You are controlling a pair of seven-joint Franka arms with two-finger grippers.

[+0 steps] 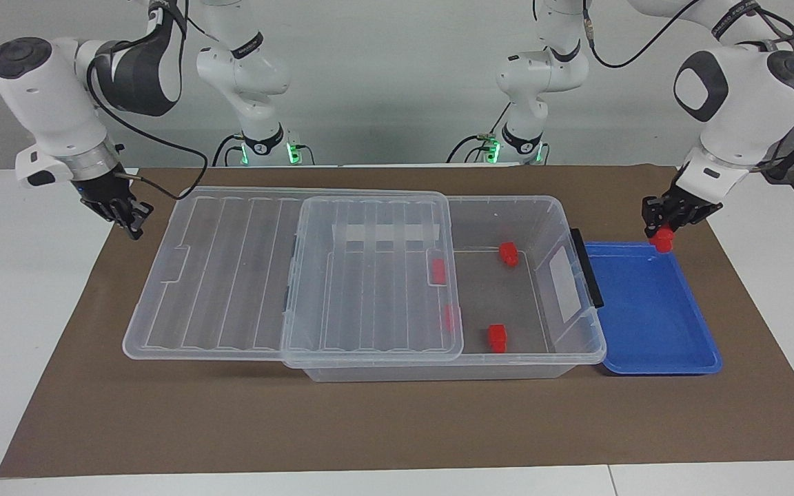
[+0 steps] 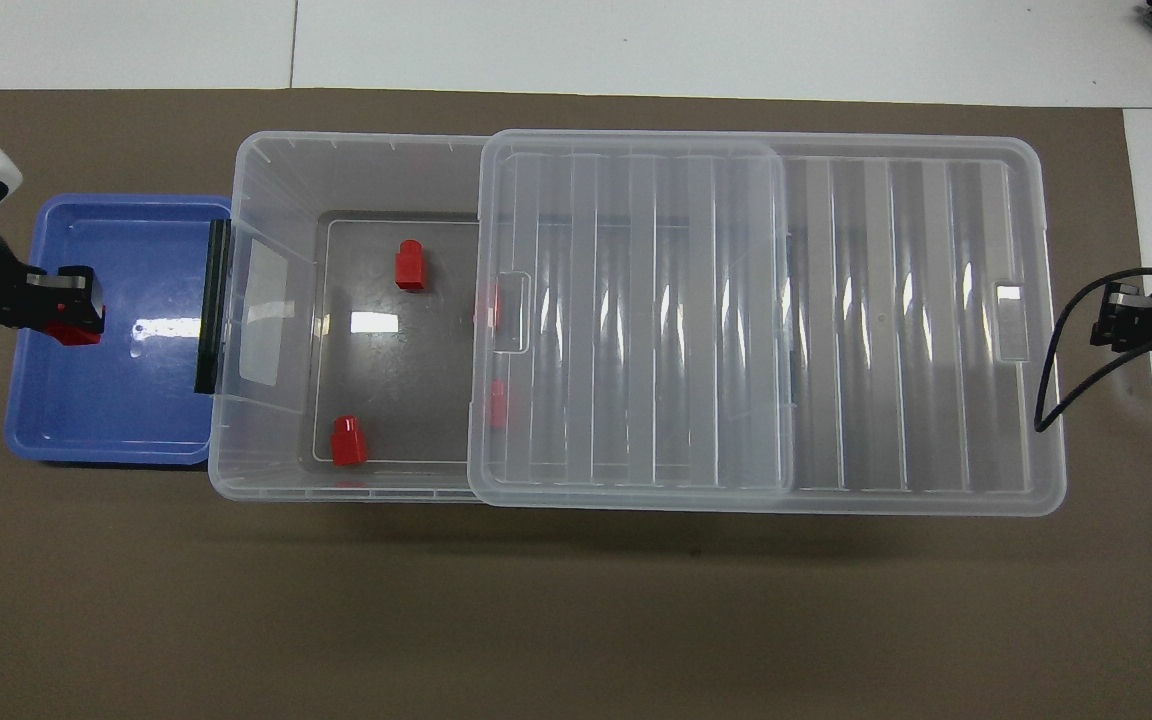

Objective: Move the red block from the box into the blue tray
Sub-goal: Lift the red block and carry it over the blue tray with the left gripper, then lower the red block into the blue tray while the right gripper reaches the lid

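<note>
Facing view: at right, the left end effector [image 1: 664, 227] grips the red block [image 1: 663, 239] over the blue tray [image 1: 652, 324]'s upper rim. At upper left, the right end effector [image 1: 121, 213] moves; its jaws are shut.

Overhead view: the block hangs at frame left, beside the box [image 2: 276, 330]. Best to move further inside the rim and lower before releasing.

The left arm reached out from its base toward its own end of the surface, elbow high and forearm sloping down, with the left gripper [image 1: 663, 224] [image 2: 71, 305] hanging in the air, its jaws pointed down and closed on the red block [image 1: 662, 239] [image 2: 72, 333]. The right arm moved at the other end, bent the same way with its wrist turned down, and the right gripper [image 1: 125, 215] [image 2: 1121, 320] hung low over the surface holding nothing.
</note>
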